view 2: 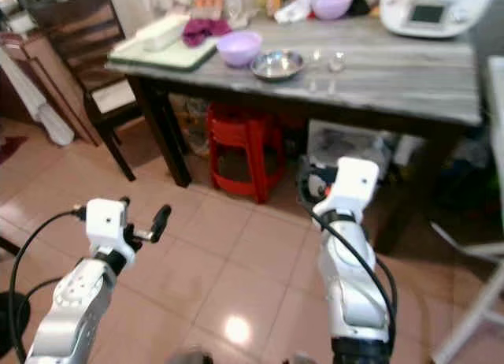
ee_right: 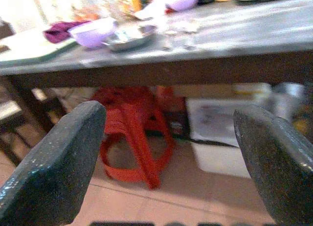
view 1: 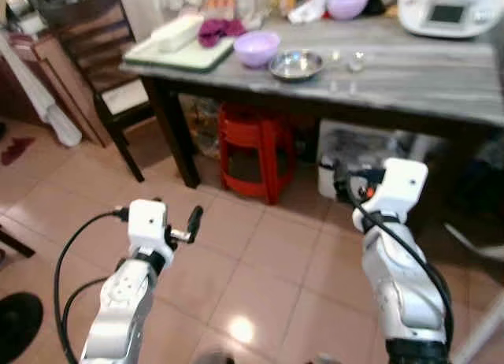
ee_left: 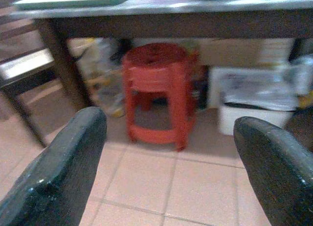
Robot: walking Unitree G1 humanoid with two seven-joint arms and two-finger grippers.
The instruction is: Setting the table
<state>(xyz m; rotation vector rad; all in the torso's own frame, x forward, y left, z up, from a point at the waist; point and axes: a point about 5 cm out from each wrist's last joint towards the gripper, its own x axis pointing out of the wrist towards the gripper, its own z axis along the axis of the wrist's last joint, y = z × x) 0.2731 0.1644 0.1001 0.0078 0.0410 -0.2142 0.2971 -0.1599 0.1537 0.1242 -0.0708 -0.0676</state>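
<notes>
Tabletop (view 1: 409,72) ahead: tray (view 1: 179,55) left, bowl (view 1: 257,47) beside it, metal bowl (view 1: 296,65) right of that. Stool (view 1: 250,150) underneath, chair (view 1: 98,61) left.

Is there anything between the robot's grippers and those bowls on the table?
Nothing visible. Open tiled floor lies between both open grippers, left and right, and the table. The purple bowl and steel bowl sit near its front edge; the red stool stands underneath.

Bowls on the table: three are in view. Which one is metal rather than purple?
The steel bowl, shiny and shallow, right of the near purple bowl; another purple bowl sits at the back.
</notes>
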